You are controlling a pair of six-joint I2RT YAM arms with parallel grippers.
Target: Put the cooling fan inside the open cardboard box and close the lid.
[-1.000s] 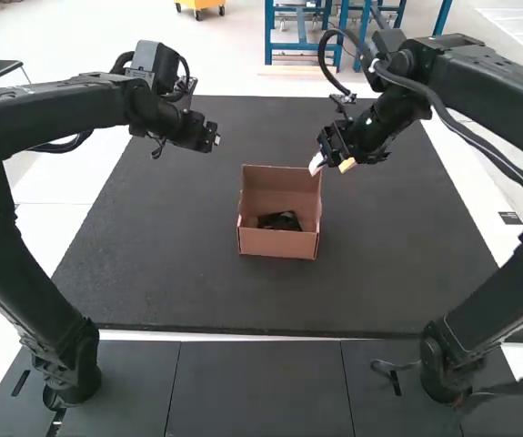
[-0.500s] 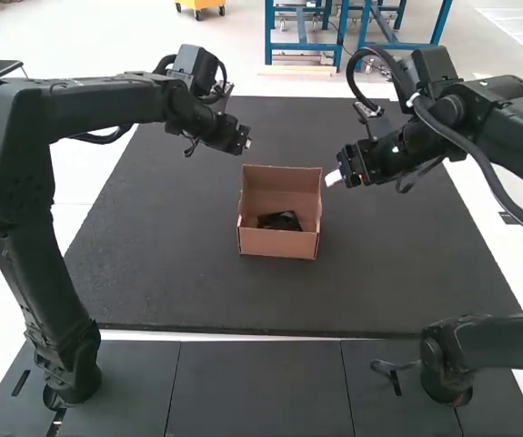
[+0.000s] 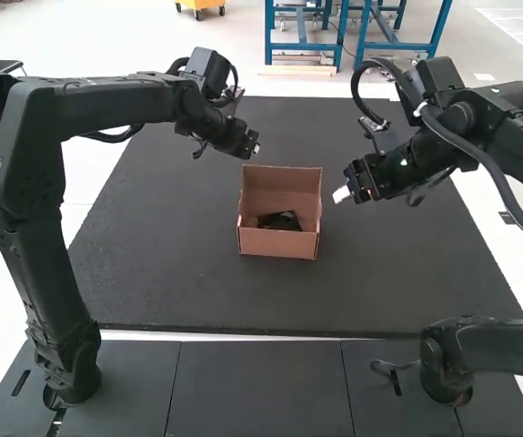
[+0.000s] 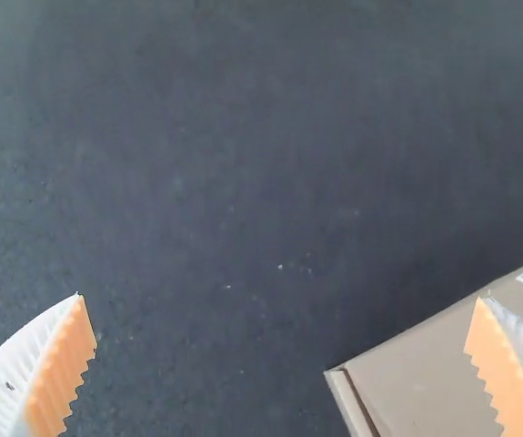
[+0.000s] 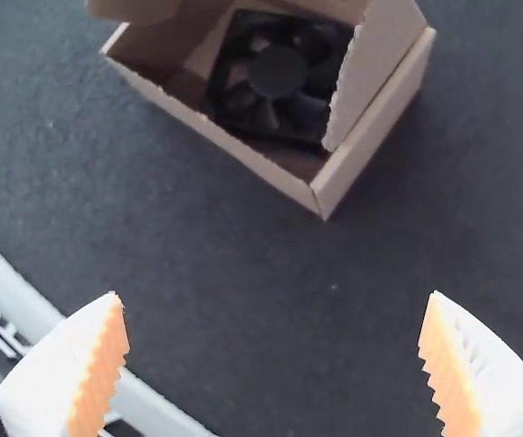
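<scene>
Now, at the left tool [image 3: 250,146]: spread wide, gripping nothing, hovering over the rear left corner of the small open brown cardboard box [image 3: 277,242], probably placed there to push the upright rear lid flap [image 3: 282,187] forward. At the right tool [image 3: 346,188]: only partly spread and empty, hanging just beside the box's right wall, seemingly held clear to leave room for the closing. Inside the box, flat on its floor: the square black plastic cooling fan [image 5: 276,76], round hub up, blades ringed about it. Sits near the middle of the dark rubber mat [image 3: 152,246]. Lid not yet shut; one serrated side flap [image 5: 370,64] upright beside the fan.
</scene>
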